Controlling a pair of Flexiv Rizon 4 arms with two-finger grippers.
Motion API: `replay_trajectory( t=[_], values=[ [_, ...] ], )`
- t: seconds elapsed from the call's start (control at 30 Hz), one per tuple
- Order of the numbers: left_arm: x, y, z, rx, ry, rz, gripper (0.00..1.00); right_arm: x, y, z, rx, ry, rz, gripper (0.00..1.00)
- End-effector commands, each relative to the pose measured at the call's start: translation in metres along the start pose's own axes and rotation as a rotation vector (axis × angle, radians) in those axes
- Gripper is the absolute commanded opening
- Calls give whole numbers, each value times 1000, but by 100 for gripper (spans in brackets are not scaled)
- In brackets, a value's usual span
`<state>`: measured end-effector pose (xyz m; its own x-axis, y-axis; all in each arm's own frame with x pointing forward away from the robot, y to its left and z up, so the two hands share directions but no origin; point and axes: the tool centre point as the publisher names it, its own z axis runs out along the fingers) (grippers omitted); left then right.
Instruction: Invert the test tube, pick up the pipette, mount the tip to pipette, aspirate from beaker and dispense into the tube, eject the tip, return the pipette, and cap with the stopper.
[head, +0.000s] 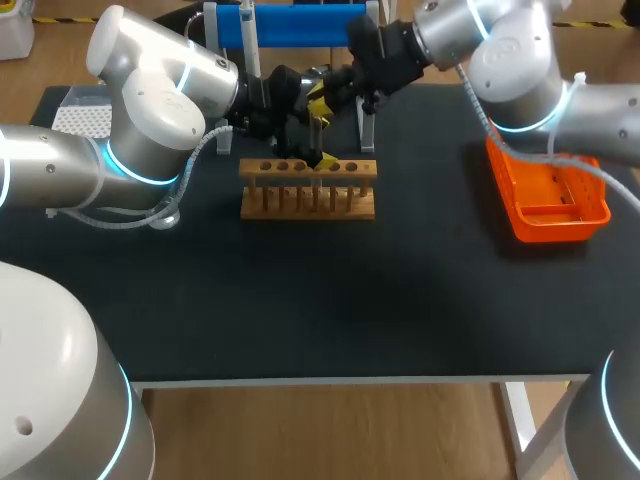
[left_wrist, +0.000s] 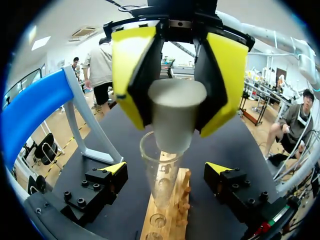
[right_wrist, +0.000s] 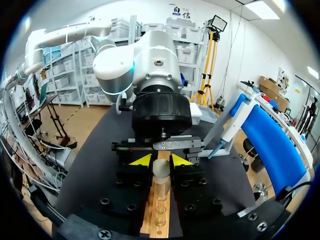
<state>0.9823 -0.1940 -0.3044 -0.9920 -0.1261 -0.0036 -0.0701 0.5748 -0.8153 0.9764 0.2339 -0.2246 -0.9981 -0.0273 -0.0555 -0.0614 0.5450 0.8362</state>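
Note:
A clear test tube (left_wrist: 159, 175) stands upright in the wooden rack (head: 308, 200) at the table's middle. Right above its mouth my right gripper (left_wrist: 175, 125) is shut on a grey stopper (left_wrist: 175, 112), whose narrow end points down at the tube. From the right wrist the stopper (right_wrist: 161, 170) shows between the yellow tips of that gripper (right_wrist: 161, 161), with the tube (right_wrist: 160, 192) under it. My left gripper (left_wrist: 166, 168) faces it from the other side, open wide, its fingers apart from the tube. In the head view both grippers (head: 318, 125) meet over the rack.
The blue pipette stand (head: 300, 25) is behind the rack, with the pipette (head: 248, 35) hanging on it. An orange basket (head: 550, 200) sits at the right under my right arm. A white tip box (head: 80, 118) is at the back left.

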Motion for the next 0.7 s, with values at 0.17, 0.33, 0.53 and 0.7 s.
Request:
replay_trajectory(
  t=[0.17,0.33,0.53,0.7],
  values=[
    [-1,0,1,-1,2,-1,100,0,0,-2,-21,-13,-6,0],
    [-1,0,1,-1,2,-1,100,0,1,-2,-27,-17,-9,0],
    [-1,0,1,-1,2,-1,100,0,1,-1,-29,-17,-10,0],
    [-1,0,1,-1,2,-1,100,-1,1,0,-29,-18,-11,0]
  ],
)
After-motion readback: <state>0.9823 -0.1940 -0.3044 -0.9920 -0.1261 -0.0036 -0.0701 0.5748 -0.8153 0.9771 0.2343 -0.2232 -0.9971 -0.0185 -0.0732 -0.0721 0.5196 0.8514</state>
